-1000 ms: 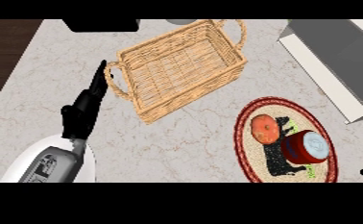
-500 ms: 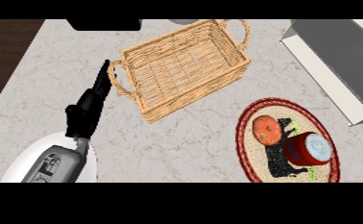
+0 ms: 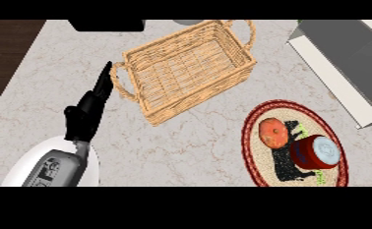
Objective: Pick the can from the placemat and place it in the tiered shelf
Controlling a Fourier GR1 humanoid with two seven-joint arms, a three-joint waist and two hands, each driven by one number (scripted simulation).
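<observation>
In the head view, one can (image 3: 316,153) stands upright at the lower right of the frame: a short dark red cylinder with a pale silvery top seen from above. It sits on the placemat (image 3: 256,125), a single round woven mat with a red rim and a tan centre that bears a black printed figure, and the can covers part of that figure. Just left of the can, on the same mat, is one round orange fruit (image 3: 273,132), close beside it and possibly touching it. One wicker basket (image 3: 190,71) stands in the upper middle of the frame, set at an angle on the pale marbled worktop (image 3: 196,144); it is rectangular with a looped handle at each short end, and only its woven bottom shows inside. At the right edge a grey, flat-surfaced structure with pale edges (image 3: 341,58) runs diagonally down the frame; whether it is the tiered shelf cannot be told from this angle. One dark box-like object (image 3: 105,25) is cut off by the upper edge at the upper left. The left robot hand (image 3: 88,110) shows at the left, above its grey forearm, fingers straight and pointing up toward the basket's near handle, holding nothing and well apart from the can. The right robot hand does not appear.
</observation>
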